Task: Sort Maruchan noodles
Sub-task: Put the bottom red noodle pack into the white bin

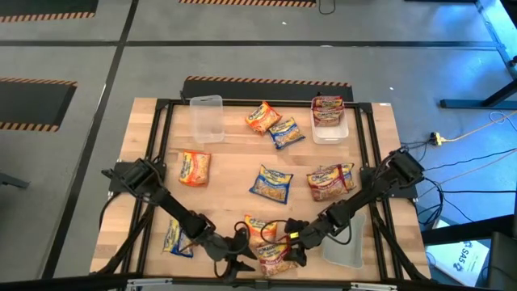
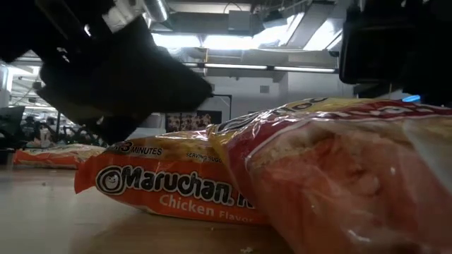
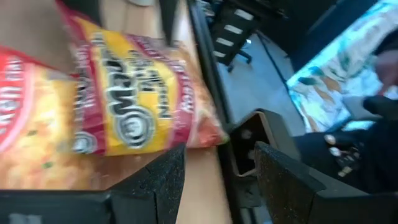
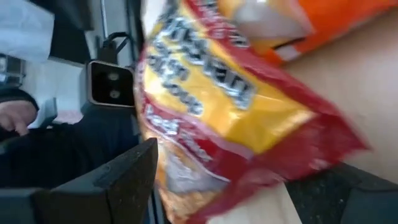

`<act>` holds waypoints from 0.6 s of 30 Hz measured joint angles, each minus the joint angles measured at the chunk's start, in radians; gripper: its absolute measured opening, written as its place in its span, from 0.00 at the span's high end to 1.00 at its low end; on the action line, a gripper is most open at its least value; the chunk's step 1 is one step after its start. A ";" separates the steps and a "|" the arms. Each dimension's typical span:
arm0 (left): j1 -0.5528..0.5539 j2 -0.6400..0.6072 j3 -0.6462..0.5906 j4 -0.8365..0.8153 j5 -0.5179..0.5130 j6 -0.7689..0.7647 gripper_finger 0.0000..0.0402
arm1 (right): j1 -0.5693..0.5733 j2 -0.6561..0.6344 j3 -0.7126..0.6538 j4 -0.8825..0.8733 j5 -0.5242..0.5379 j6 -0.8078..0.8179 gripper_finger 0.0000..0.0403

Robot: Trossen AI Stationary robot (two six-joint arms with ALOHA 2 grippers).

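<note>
I see two packets (image 1: pixel 268 242) overlapping at the worktop's (image 1: pixel 234 170) near edge, between my left hand (image 1: pixel 233 265) and right hand (image 1: pixel 292 252). Two tubs (image 1: pixel 206 118) stand at the far edge; the right one holds a packet.

glossy crinkled plastic red-and-yellow ramen packet (image 4: pixel 236 118); glossy orange plastic chicken packet (image 2: pixel 176 187); pale matt wooden plank table (image 1: pixel 234 166); clear smooth plastic tub (image 1: pixel 206 118); left gripper's dark grainy matt fingers (image 3: pixel 155 186).

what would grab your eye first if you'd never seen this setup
Both arms crowd the table's near edge, where the left gripper and the open right gripper flank a red noodle packet that lies against an orange chicken-flavor packet. More packets lie scattered over the wooden table, and a clear tub at the far right already holds red ones.
</note>
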 joint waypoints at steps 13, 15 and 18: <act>0.042 0.009 -0.001 -0.031 -0.020 -0.058 0.54 | 0.000 0.016 0.062 0.000 -0.016 -0.041 0.25; 0.045 0.009 -0.001 -0.031 -0.020 -0.058 0.54 | -0.001 0.016 0.062 0.002 0.014 -0.038 0.28; 0.044 0.009 -0.001 -0.031 -0.019 -0.056 0.54 | -0.001 0.016 0.062 0.021 0.055 -0.034 0.34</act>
